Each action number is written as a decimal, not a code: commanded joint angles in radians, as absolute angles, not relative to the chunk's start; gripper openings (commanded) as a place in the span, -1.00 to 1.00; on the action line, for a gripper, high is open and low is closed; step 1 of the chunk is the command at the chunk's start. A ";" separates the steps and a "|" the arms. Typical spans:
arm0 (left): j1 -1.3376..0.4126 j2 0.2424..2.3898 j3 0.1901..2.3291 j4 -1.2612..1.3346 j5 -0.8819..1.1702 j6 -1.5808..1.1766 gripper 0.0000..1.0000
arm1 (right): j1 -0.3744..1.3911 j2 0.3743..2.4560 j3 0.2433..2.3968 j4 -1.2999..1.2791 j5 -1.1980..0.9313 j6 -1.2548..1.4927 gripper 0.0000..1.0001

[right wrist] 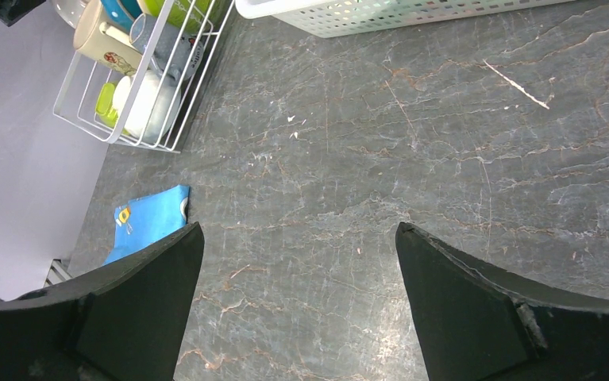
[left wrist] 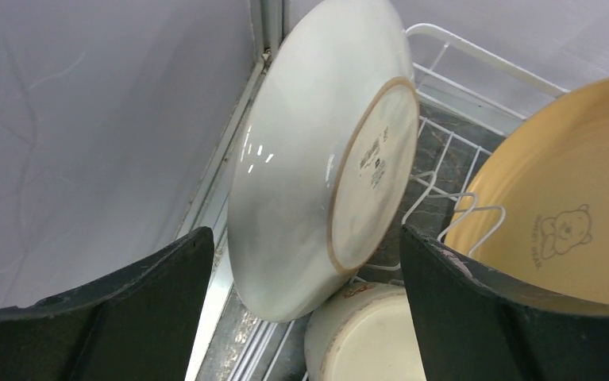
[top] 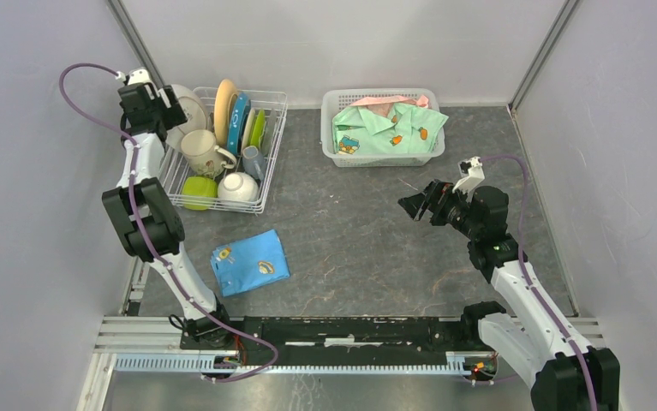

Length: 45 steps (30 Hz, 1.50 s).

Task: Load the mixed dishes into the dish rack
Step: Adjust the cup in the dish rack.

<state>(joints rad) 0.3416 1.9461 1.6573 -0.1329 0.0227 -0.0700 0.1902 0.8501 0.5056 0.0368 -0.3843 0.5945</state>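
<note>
Hovering over the far left corner of the dish rack (top: 276,145) with the left claw (left wrist: 305,246) spread wide, gripping nothing. Framed between its fingers yet untouched: the cream plate (left wrist: 301,175), tipped on edge, foot ring toward the wrist camera, probably leaning on the corner wires to stay up.

Just right of it, slotted upright between tines to save room: an orange plate (left wrist: 555,206) with a bear print, then a blue plate (top: 238,120) and a lime-green plate (top: 259,128). Set loose in the near half of the rack: the beige mug (top: 202,151), a white bowl (top: 237,186) and a green cup (top: 198,190).

No dish seen loose on the surface (top: 367,240), only a folded blue cloth (top: 249,262); so, by the look of it, loaded or nearly so.

Raised well off to the right, apart from everything: the right claw (top: 419,206), likewise agape and empty.

Hard to make out the support under the cream plate's lower rim. Cut off below it in the wrist view, a pale round dish. Hidden from above behind the left arm, much of that plate.
</note>
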 commanded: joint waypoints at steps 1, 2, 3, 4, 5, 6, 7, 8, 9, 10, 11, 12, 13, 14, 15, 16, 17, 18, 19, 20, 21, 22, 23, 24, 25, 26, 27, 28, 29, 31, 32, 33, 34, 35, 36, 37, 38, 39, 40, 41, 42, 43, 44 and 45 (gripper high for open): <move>0.349 1.957 1.703 -0.147 -0.012 -0.029 0.84 | 0.196 0.845 0.516 0.072 -0.393 0.581 0.96; 0.349 1.957 1.703 -0.143 -0.006 -0.029 0.84 | 0.196 0.846 0.515 0.072 -0.393 0.580 0.96; 0.347 1.958 1.703 -0.138 0.008 -0.030 0.84 | 0.196 0.847 0.516 0.072 -0.393 0.581 0.96; 0.348 1.962 1.705 -0.134 0.031 -0.031 0.83 | 0.195 0.848 0.514 0.073 -0.393 0.581 0.96; 0.348 1.967 1.709 -0.134 0.050 -0.031 0.81 | 0.196 0.849 0.514 0.075 -0.392 0.582 0.96; 0.349 1.970 1.712 -0.127 0.077 -0.030 0.78 | 0.196 0.851 0.514 0.077 -0.393 0.583 0.96; 0.349 1.972 1.711 -0.116 0.116 -0.028 0.75 | 0.196 0.852 0.515 0.079 -0.393 0.583 0.96; 0.348 1.972 1.707 -0.105 0.159 -0.026 0.71 | 0.196 0.854 0.514 0.080 -0.393 0.585 0.96; 0.349 1.970 1.704 -0.095 0.201 -0.027 0.65 | 0.196 0.854 0.514 0.081 -0.393 0.585 0.96; 0.348 1.965 1.701 -0.085 0.234 -0.027 0.61 | 0.196 0.854 0.513 0.081 -0.393 0.586 0.96; 0.348 1.957 1.694 -0.073 0.262 -0.028 0.57 | 0.196 0.852 0.512 0.081 -0.393 0.586 0.96; 0.348 1.946 1.683 -0.055 0.286 -0.028 0.54 | 0.196 0.852 0.512 0.081 -0.394 0.586 0.96; 0.349 1.937 1.670 -0.034 0.304 -0.029 0.52 | 0.196 0.851 0.513 0.080 -0.394 0.585 0.96; 0.348 1.927 1.658 -0.015 0.323 -0.028 0.50 | 0.196 0.852 0.511 0.080 -0.394 0.585 0.96; 0.347 1.918 1.646 -0.004 0.350 -0.027 0.48 | 0.196 0.850 0.510 0.081 -0.394 0.584 0.96; 0.347 1.912 1.638 0.010 0.364 -0.024 0.47 | 0.195 0.851 0.508 0.083 -0.394 0.586 0.96; 0.346 1.907 1.630 0.026 0.379 -0.020 0.46 | 0.196 0.851 0.507 0.084 -0.393 0.586 0.96; 0.345 1.904 1.624 0.032 0.395 -0.015 0.45 | 0.196 0.849 0.506 0.086 -0.394 0.586 0.96; 0.343 1.898 1.615 0.039 0.407 -0.009 0.45 | 0.196 0.848 0.506 0.086 -0.395 0.587 0.96; 0.341 1.892 1.606 0.046 0.420 -0.007 0.45 | 0.196 0.848 0.507 0.086 -0.395 0.586 0.96; 0.341 1.887 1.593 0.060 0.432 -0.006 0.45 | 0.196 0.847 0.506 0.085 -0.396 0.586 0.96; 0.341 1.882 1.584 0.069 0.438 -0.006 0.46 | 0.196 0.846 0.505 0.084 -0.396 0.586 0.96; 0.339 1.880 1.577 0.072 0.439 -0.006 0.46 | 0.196 0.846 0.505 0.083 -0.397 0.586 0.96; 0.340 1.879 1.574 0.072 0.442 -0.006 0.46 | 0.196 0.844 0.505 0.083 -0.397 0.586 0.96; 0.339 1.879 1.573 0.072 0.447 -0.006 0.46 | 0.196 0.843 0.504 0.083 -0.397 0.586 0.96; 0.339 1.882 1.574 0.072 0.452 -0.006 0.46 | 0.196 0.843 0.503 0.083 -0.397 0.585 0.96; 0.340 1.886 1.576 0.071 0.454 -0.006 0.46 | 0.196 0.844 0.505 0.083 -0.397 0.586 0.96; 0.339 1.889 1.578 0.071 0.455 -0.006 0.46 | 0.197 0.843 0.505 0.083 -0.398 0.587 0.96; 0.339 1.891 1.581 0.072 0.455 -0.007 0.46 | 0.197 0.844 0.505 0.083 -0.398 0.586 0.96; 0.339 1.894 1.586 0.074 0.456 -0.011 0.48 | 0.197 0.842 0.506 0.083 -0.399 0.586 0.96; 0.339 1.896 1.587 0.074 0.455 -0.011 0.50 | 0.196 0.842 0.506 0.083 -0.398 0.586 0.96; 0.339 1.897 1.590 0.072 0.451 -0.012 0.51 | 0.196 0.843 0.507 0.083 -0.398 0.586 0.96; 0.339 1.898 1.593 0.072 0.446 -0.012 0.52 | 0.197 0.843 0.505 0.083 -0.398 0.587 0.96; 0.338 1.898 1.594 0.072 0.441 -0.011 0.54 | 0.197 0.843 0.505 0.084 -0.398 0.587 0.96; 0.338 1.900 1.596 0.070 0.435 -0.011 0.55 | 0.198 0.844 0.505 0.084 -0.397 0.587 0.96; 0.338 1.899 1.600 0.067 0.428 -0.011 0.56 | 0.198 0.845 0.503 0.086 -0.397 0.587 0.96; 0.337 1.899 1.603 0.062 0.417 -0.009 0.58 | 0.198 0.844 0.504 0.087 -0.398 0.588 0.96; 0.339 1.898 1.608 0.056 0.411 -0.009 0.59 | 0.198 0.844 0.503 0.087 -0.399 0.588 0.96; 0.339 1.898 1.611 0.051 0.400 -0.009 0.61 | 0.197 0.845 0.503 0.087 -0.399 0.588 0.96; 0.338 1.894 1.611 0.050 0.393 -0.010 0.61 | 0.197 0.845 0.504 0.087 -0.398 0.588 0.96; 0.338 1.890 1.614 0.047 0.377 -0.014 0.62 | 0.198 0.846 0.503 0.087 -0.397 0.588 0.96; 0.338 1.890 1.618 0.037 0.350 -0.020 0.63 | 0.198 0.846 0.502 0.089 -0.397 0.586 0.96; 0.338 1.890 1.629 0.018 0.325 -0.026 0.63 | 0.198 0.848 0.501 0.089 -0.397 0.586 0.96; 0.338 1.892 1.645 0.008 0.316 -0.029 0.64 | 0.198 0.848 0.497 0.090 -0.395 0.586 0.96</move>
<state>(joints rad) 0.3450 1.9381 1.5780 0.0162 0.3824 -0.0349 0.1944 0.8524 0.5053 0.0452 -0.3882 0.5964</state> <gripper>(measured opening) 0.812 0.979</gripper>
